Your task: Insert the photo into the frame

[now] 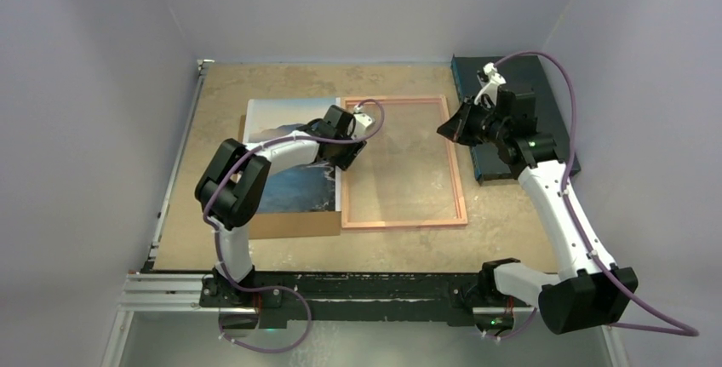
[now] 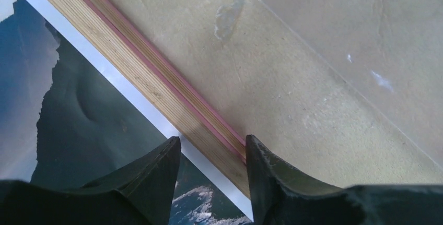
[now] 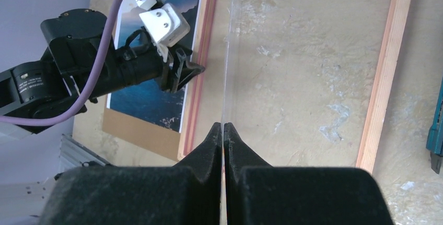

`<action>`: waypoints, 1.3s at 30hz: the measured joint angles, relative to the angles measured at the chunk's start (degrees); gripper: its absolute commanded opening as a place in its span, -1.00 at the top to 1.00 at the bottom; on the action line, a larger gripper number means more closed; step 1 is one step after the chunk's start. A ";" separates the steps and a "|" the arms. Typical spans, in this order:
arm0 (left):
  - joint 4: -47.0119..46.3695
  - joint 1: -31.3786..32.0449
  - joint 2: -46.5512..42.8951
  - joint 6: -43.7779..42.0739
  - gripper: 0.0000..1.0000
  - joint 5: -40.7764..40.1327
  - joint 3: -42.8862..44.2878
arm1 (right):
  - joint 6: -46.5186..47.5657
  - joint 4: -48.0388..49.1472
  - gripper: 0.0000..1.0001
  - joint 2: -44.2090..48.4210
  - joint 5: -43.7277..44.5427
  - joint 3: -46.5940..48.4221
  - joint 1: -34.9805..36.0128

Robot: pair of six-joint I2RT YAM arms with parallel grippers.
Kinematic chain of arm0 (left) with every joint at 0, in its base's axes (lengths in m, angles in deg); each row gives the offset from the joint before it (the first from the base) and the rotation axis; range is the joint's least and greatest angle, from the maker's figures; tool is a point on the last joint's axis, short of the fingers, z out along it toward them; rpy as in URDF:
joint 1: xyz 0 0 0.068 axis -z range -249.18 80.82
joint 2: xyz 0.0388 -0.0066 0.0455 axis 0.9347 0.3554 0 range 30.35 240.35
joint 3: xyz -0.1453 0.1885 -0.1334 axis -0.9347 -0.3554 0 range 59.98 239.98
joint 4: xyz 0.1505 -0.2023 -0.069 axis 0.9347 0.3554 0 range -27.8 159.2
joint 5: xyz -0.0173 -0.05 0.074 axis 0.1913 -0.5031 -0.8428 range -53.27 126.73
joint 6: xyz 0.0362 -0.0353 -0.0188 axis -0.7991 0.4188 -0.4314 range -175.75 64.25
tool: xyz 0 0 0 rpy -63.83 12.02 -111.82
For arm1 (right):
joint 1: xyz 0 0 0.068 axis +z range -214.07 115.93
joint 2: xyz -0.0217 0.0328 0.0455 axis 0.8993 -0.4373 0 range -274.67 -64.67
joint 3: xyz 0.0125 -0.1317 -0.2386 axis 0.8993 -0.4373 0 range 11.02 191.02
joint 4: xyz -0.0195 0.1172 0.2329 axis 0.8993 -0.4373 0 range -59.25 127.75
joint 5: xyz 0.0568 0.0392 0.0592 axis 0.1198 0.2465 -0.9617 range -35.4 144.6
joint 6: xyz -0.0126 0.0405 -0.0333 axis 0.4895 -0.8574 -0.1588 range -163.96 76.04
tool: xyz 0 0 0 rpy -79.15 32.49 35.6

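Astride the frame (image 2: 156,89) rail, left gripper (image 2: 213,144) stands half-open; right gripper (image 3: 223,126) pinches the barely visible pane (image 3: 226,79).

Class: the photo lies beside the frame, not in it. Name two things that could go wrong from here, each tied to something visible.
The right gripper pinches only the thin edge of the clear pane, so the pane could slip free. The left gripper straddles the left rail of the frame, one finger over the photo; closing there might catch and crease the photo's white border.
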 measured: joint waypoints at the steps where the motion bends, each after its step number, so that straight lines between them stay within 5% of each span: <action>1: -0.52 -0.04 0.00 0.24 0.19 -0.63 -0.26 | 0.02 0.02 1.00 0.00 -0.26 -0.17 0.00; 17: -5.27 -5.68 -7.04 1.81 0.29 -2.95 -11.23 | -1.97 5.40 1.00 -0.72 -4.26 -4.66 0.00; 23: -3.23 -7.30 -9.57 1.60 -0.03 -2.08 -13.77 | -3.37 7.98 1.00 -0.76 -5.95 -6.62 0.00; 28: -1.36 -7.98 -14.14 5.49 -0.53 4.31 -14.78 | -4.55 10.56 1.00 -1.79 -7.34 -6.84 0.00; 36: 1.97 -12.24 -21.27 8.70 -0.63 13.18 -10.49 | -8.33 13.22 1.00 -2.84 -9.92 -5.64 0.00; 39: 2.25 -14.78 -23.52 8.74 -0.53 15.56 -8.26 | -11.13 16.39 1.00 -2.67 -10.71 -4.52 0.00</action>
